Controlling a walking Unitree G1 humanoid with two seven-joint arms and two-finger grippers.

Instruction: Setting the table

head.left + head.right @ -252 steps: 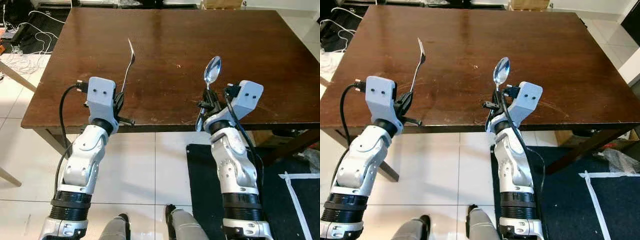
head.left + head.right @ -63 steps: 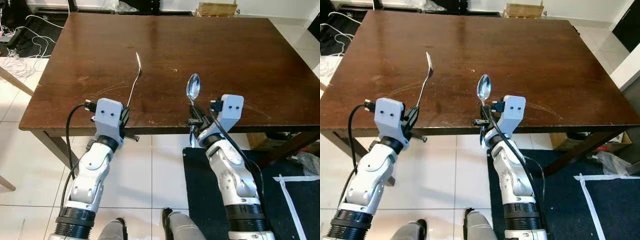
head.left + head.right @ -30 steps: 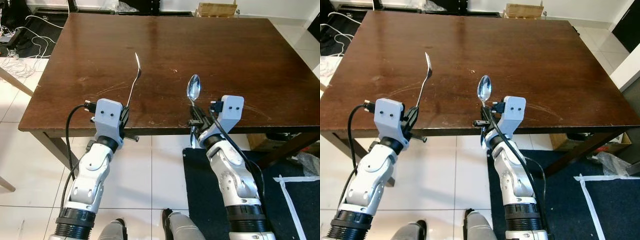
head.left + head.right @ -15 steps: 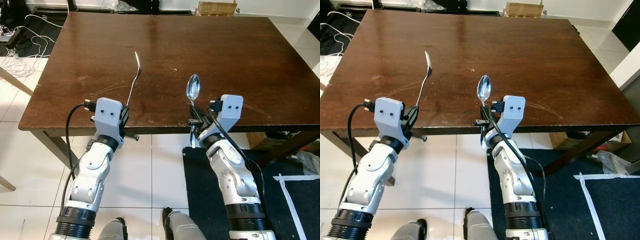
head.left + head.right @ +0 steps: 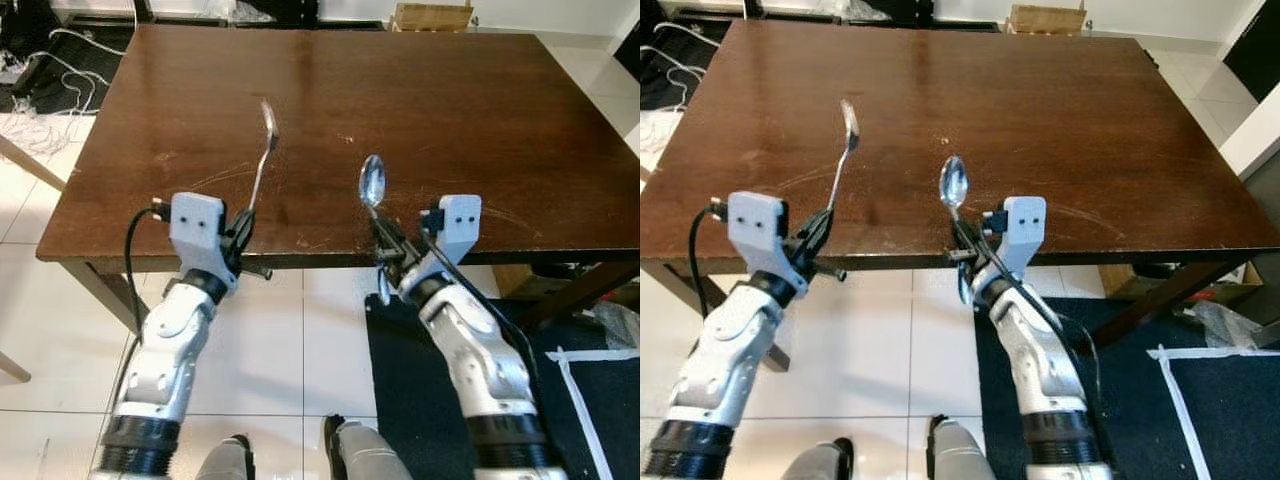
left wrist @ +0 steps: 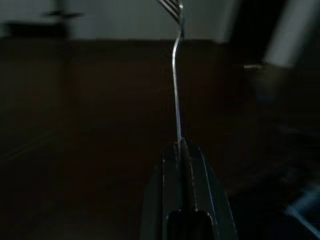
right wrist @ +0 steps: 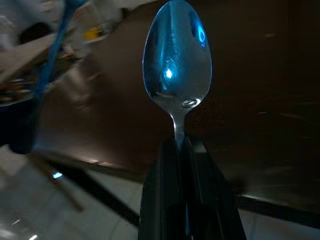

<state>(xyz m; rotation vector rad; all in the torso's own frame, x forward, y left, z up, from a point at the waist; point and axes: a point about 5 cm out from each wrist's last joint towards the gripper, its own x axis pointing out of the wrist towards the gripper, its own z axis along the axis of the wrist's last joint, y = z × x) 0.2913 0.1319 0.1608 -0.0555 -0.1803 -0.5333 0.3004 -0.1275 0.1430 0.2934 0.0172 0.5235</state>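
Observation:
My left gripper is shut on the handle of a silver fork. The fork's tines point away over the near left part of the dark wooden table. In the left wrist view the fork runs straight out from the closed fingers. My right gripper is shut on a silver spoon with its bowl raised above the table's near edge. The spoon's bowl stands just past the right fingers in the right wrist view.
The table top is bare, with light scratches near the front. White tiled floor lies below the near edge, and a dark mat with white tape lies at the right. Cables lie on the floor at the far left. A cardboard box sits behind the table.
Both arms have swung slightly to the left, carrying the fork and spoon with them. The spoon's bowl now tilts more to the left. Both grips are unchanged.

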